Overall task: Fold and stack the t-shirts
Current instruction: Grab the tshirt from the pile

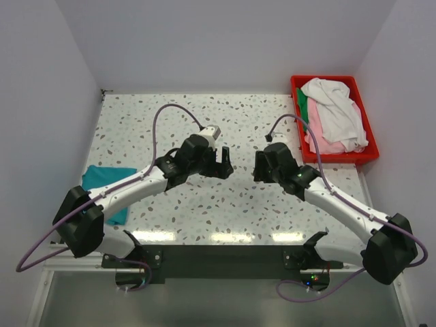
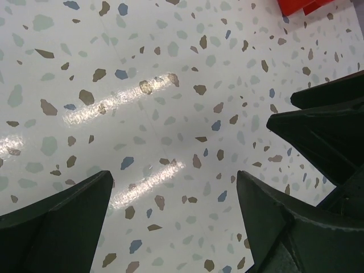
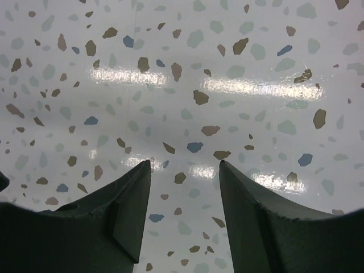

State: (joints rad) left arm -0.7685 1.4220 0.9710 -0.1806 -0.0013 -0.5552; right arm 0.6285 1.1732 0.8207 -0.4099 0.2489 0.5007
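Left end effector point(image 1: 221, 163) spread wide, right end effector point(image 1: 259, 167) parted, both empty over bench point(image 1: 225, 122), teal t-shirt point(image 1: 102, 178) flat at left, off-white t-shirt point(image 1: 337, 109), pink t-shirt point(image 1: 319, 136), green t-shirt point(image 1: 301, 102) in red bin point(image 1: 327, 79) far right

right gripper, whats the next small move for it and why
Probably swing the right gripper toward the red bin, to the off-white t-shirt on top. Both it and the left gripper are open and empty over the table; the teal t-shirt already lies at the left.
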